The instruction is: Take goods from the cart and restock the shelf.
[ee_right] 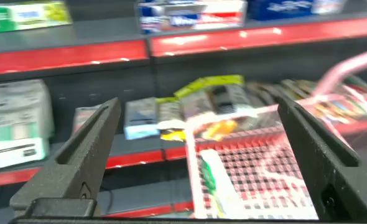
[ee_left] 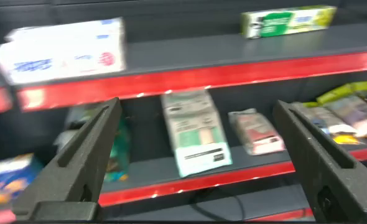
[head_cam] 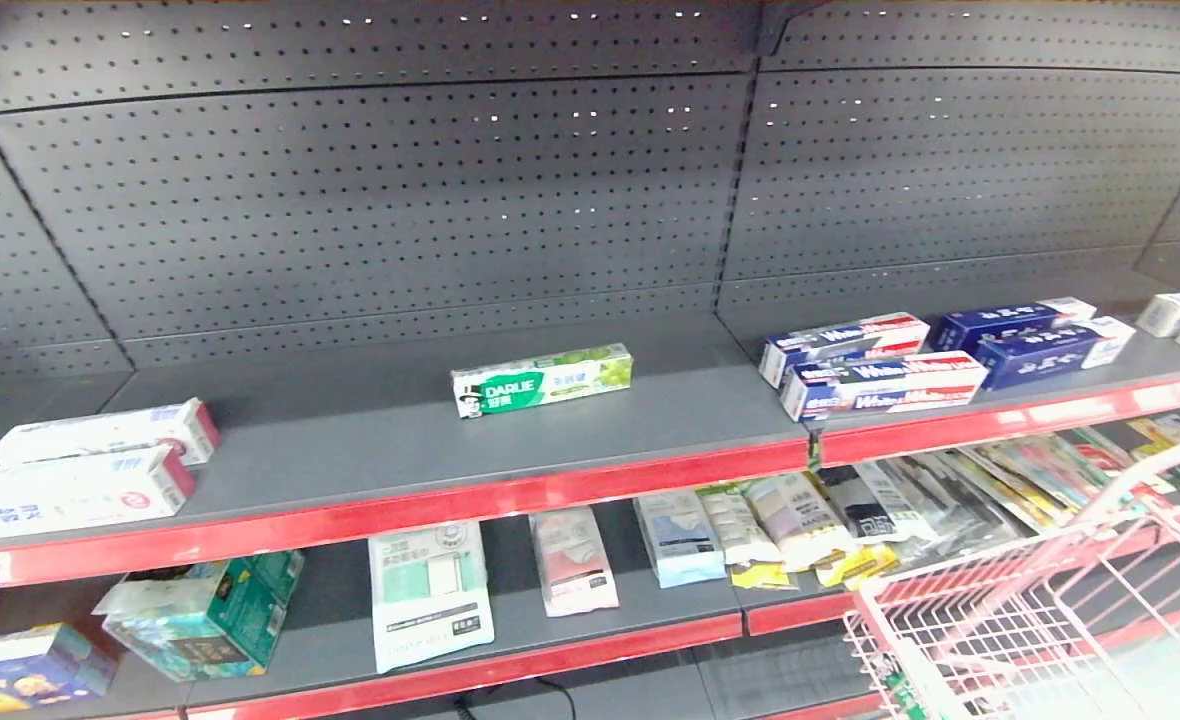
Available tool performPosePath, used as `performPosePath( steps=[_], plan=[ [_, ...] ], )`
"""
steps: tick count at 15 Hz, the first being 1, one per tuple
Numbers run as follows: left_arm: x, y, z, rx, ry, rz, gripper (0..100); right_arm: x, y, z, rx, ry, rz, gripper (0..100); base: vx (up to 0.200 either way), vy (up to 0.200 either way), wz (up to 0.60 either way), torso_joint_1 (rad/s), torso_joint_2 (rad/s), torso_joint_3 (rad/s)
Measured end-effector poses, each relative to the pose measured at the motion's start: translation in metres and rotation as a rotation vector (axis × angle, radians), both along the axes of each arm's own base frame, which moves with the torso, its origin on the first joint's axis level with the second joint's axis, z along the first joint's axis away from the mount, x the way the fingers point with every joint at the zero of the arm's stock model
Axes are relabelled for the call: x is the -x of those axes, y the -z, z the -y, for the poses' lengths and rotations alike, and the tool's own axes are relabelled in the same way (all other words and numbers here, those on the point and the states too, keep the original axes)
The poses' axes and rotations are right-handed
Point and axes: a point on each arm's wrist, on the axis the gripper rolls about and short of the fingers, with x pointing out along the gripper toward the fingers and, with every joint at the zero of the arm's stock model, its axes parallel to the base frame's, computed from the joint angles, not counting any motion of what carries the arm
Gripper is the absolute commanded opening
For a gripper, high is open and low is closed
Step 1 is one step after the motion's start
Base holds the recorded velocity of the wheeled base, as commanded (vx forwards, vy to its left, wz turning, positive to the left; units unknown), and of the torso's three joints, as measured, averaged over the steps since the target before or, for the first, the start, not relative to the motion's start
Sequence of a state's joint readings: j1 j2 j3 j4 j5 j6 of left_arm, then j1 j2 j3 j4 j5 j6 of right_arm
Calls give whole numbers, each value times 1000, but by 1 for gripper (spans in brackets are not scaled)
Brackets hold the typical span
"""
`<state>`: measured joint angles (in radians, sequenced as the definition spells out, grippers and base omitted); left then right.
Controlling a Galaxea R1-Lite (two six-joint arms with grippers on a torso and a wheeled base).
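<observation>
A pink wire cart [head_cam: 1050, 610] stands at the lower right before the shelf [head_cam: 400, 505]; the right wrist view shows its basket [ee_right: 258, 174] with a green and white pack [ee_right: 211, 177] inside. On the upper shelf board lies a green toothpaste box [head_cam: 542, 380], with white boxes [head_cam: 80, 470] to its left and blue and white boxes [head_cam: 880, 375] to its right. My left gripper [ee_left: 199, 155] is open and empty, facing the shelf's left half. My right gripper [ee_right: 199, 155] is open and empty, in front of the cart and lower shelf.
The lower shelf board [head_cam: 550, 640] holds pouches and packets [head_cam: 430, 595], a teal pack [head_cam: 210, 615] and packs [head_cam: 1010, 480] lying at the right. A perforated back panel [head_cam: 400, 200] rises behind the upper board, which has bare room on both sides of the green box.
</observation>
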<state>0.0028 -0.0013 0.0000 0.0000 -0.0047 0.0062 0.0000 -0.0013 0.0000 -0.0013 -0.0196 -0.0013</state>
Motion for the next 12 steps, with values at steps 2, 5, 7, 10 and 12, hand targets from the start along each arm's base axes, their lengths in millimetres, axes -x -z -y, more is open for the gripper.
performPosePath(
  steps=[2, 5, 7, 10, 12],
  plan=[
    [0, 0, 0, 0, 0, 0, 100, 0, 0, 0, 0, 0, 0, 100, 0, 0, -600, 0, 2, 2],
    [0, 0, 0, 0, 0, 0, 100, 0, 0, 0, 0, 0, 0, 100, 0, 0, -600, -1, 9, 4],
    [0, 0, 0, 0, 0, 0, 100, 0, 0, 0, 0, 0, 0, 100, 0, 0, -600, 5, 2, 2],
    [0, 0, 0, 0, 0, 0, 100, 0, 0, 0, 0, 0, 0, 100, 0, 0, -400, 0, 3, 0],
    [0, 0, 0, 0, 0, 0, 100, 0, 0, 0, 0, 0, 0, 100, 0, 0, 0, 0, 0, 0]
  ],
)
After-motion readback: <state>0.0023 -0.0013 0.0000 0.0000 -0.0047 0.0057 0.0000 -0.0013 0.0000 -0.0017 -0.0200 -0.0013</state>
